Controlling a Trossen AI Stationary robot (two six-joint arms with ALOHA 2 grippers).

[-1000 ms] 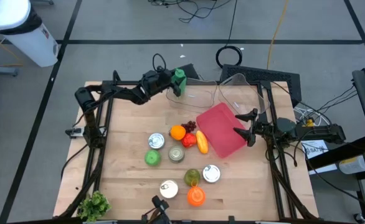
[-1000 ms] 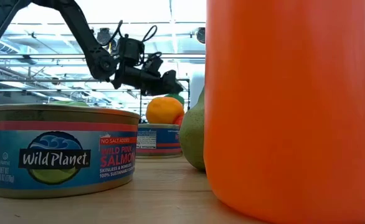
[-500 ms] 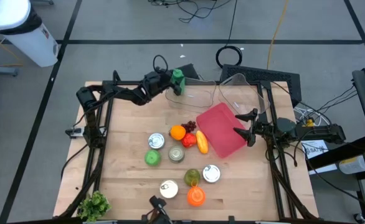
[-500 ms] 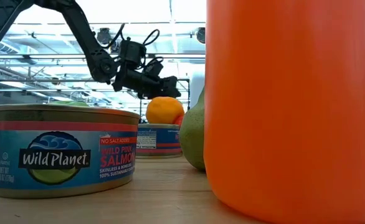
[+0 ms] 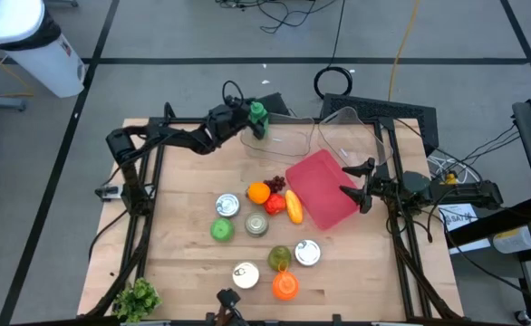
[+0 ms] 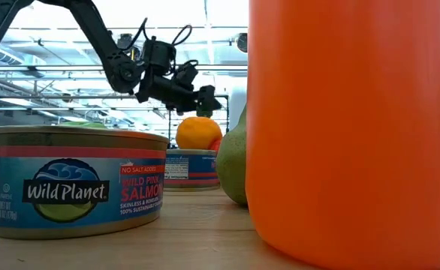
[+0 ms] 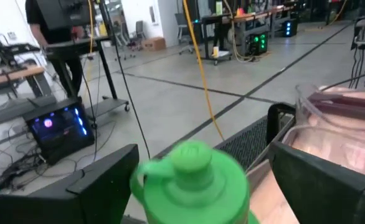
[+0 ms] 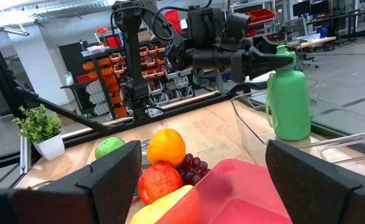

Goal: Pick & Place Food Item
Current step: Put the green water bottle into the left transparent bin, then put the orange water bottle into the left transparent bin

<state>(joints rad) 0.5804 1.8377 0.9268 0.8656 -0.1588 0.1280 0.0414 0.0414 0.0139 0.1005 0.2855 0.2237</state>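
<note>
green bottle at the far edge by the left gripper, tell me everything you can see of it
The green bottle is matte, plastic-looking, with a rounded cap and a small side handle near the neck. It stands upright at the table's far edge, inside the far left corner of the clear bin. The left gripper is around its upper part with the fingers spread on either side. Whether they touch it cannot be told. Nothing else touches it.

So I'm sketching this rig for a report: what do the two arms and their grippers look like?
Both arms are dark, nearly black, built of slim jointed links. The left gripper has two flat, blocky black fingers, with loose black cables looping over its wrist. The right gripper has matching dark fingers. No markings can be made out on either.
</note>
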